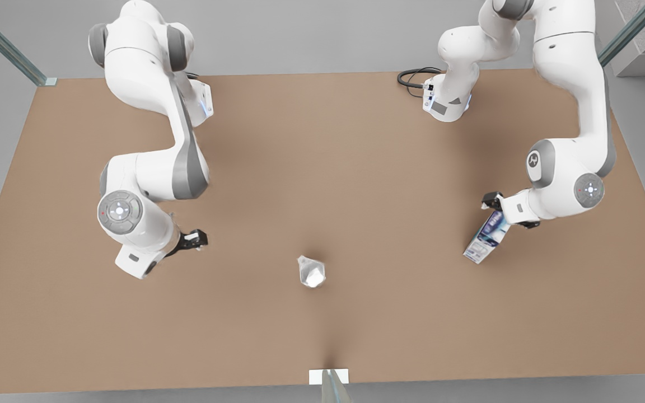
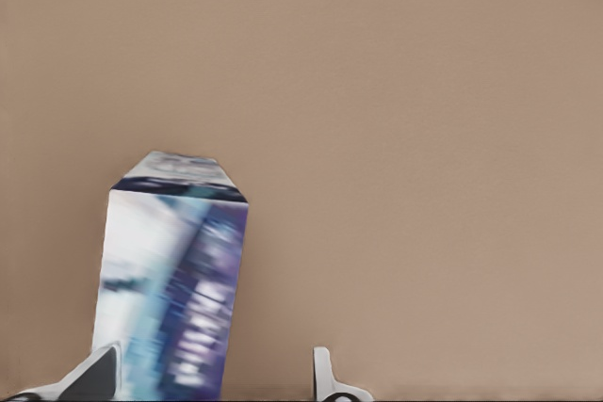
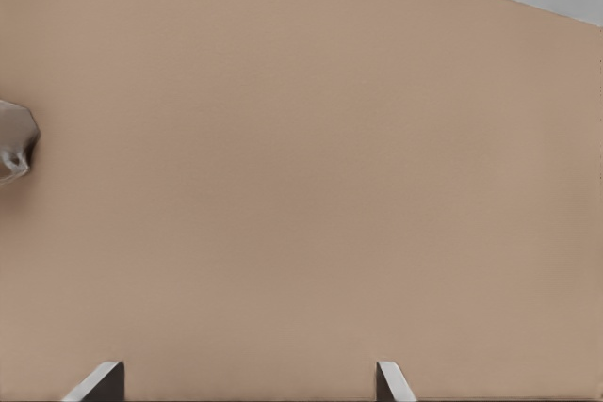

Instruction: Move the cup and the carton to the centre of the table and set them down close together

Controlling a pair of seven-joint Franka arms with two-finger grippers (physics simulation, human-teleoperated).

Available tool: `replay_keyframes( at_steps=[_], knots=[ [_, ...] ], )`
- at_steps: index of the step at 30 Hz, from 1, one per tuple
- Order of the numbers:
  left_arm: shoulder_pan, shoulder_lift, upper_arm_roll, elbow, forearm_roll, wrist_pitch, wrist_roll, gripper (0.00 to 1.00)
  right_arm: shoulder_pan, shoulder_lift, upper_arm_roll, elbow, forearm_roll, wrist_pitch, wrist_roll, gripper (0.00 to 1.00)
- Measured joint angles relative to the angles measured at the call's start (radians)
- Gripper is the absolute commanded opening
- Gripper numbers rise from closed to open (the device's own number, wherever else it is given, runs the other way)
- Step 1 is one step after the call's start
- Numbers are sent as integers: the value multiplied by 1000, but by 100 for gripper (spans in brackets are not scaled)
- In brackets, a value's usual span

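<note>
On the front view's left, the right gripper hangs low over the table with nothing in it. In its own wrist view the two fingers stand wide apart over bare brown top, and a bit of the cup peeks in at the side. This arm looks like it is waiting. In the middle, a little toward the near edge, sits the cup, on its own, with no gripper touching it. It seems to be about where it should end up. On the front view's right, the left gripper is at the top end of the carton. The carton leans over and is well apart from the cup. In the left wrist view the fingers are spread, one touching the carton and one off to the side, so it is not squeezed. The step in hand looks like grabbing the carton. Next the fingers need to pinch it, then carry it over beside the cup.
</note>
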Motion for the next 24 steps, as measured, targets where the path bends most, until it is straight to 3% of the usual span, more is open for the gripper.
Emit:
replay_keyframes(
  at_steps=[13,17,18,19,24],
  knots=[
    [-18,66,0,2,96,50,-18,100,-36,17,5,-26,11,15,10,100],
    [-15,100,0,0,97,78,-18,97,-121,-103,3,-76,16,13,11,100],
    [-15,101,0,0,97,77,-19,68,-120,-131,3,-93,10,15,9,100],
    [-15,100,0,1,98,72,-29,49,-119,-132,6,-94,10,19,9,100],
    [-17,85,-1,5,260,68,-40,55,-120,-121,8,-92,11,23,9,100]
  ],
)
